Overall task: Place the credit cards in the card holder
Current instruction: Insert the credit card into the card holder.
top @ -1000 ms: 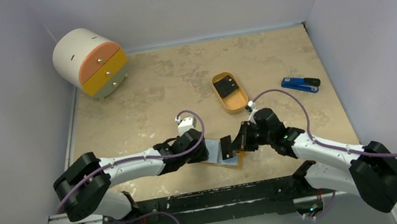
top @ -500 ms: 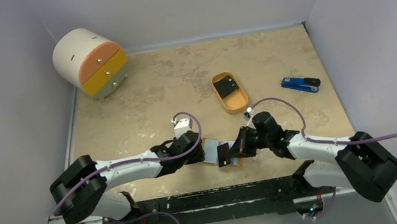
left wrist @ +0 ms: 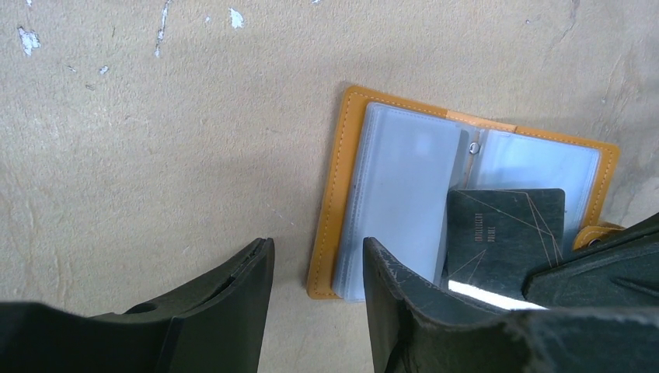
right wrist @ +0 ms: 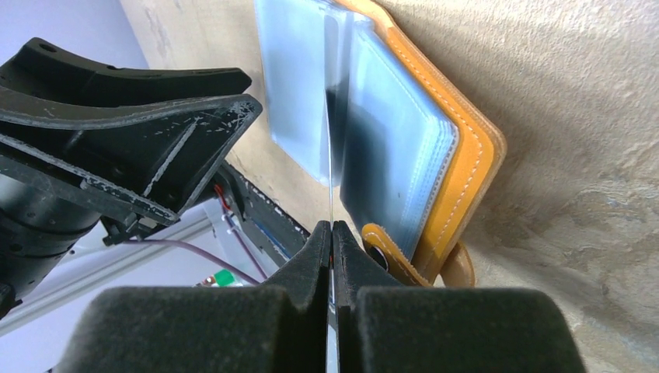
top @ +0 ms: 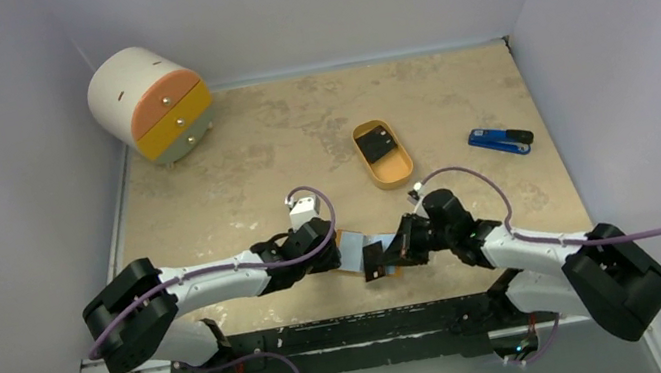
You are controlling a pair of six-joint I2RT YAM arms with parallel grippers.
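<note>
At far left, in the back corner against the walls, a round white drawer chest (top: 152,103) with orange and yellow fronts, well apart from everything else. Wide bare tan surface (top: 244,181) between it and the arms. Nearer the front edge, left tool (left wrist: 317,256) low over the surface, fingers apart: one over bare surface, the other over the near left corner of the card holder (left wrist: 404,179), with the holder's orange left edge showing in the gap; contact unclear. Card holder lying open and flat, orange cover down, pale clear sleeves up, close to the front edge of the surface, with free room behind and to its left. Over its right half, a black card (left wrist: 505,229) with thin light lines, clamped at its right edge between the closed fingers of the right tool (right wrist: 332,233). Left edge of the card along the fold, far edge about halfway up the right-hand sleeve. Seen edge-on from the right wrist, thin as a line between the sleeve leaves; inside a pocket or only on top, impossible to tell. Snap tab (left wrist: 597,233) just beside the right tool. Further back and to the right, an orange oval tray (top: 395,174) with a second card (top: 374,146) inside, well apart from the holder. Far right, near the wall, a blue-and-black gadget (top: 499,141), alone, with bare surface all round.
</note>
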